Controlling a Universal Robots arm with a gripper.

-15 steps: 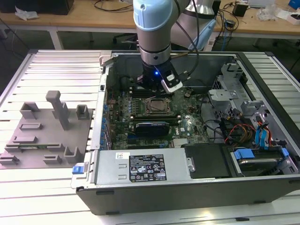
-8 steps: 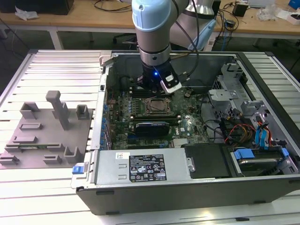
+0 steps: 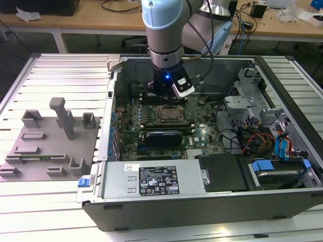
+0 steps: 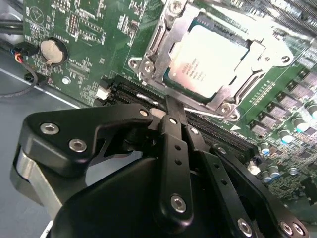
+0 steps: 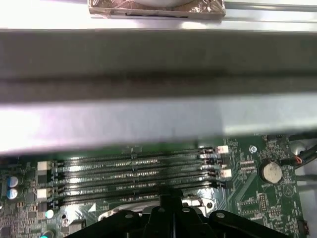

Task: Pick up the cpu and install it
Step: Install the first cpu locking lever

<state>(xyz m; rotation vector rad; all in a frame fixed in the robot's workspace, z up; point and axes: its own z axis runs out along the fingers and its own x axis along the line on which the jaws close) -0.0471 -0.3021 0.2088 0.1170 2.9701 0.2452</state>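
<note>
The cpu [image 4: 205, 62] already sits in the socket [image 4: 233, 94] on the motherboard [image 4: 89, 29], its silvery top framed by the metal bracket. The gripper [image 4: 174, 111] hangs just beside the socket, over the memory slots [image 5: 133, 173], with its fingers [image 4: 173, 148] pressed together and nothing between them. In the exterior view the gripper [image 3: 162, 96] is low inside the open computer case [image 3: 202, 212], which lies on the counter [image 3: 50, 212], with the socket [image 3: 170, 115] just in front of it. Judging from this, the pick and placement look done; whether the retention frame is latched cannot be told.
</note>
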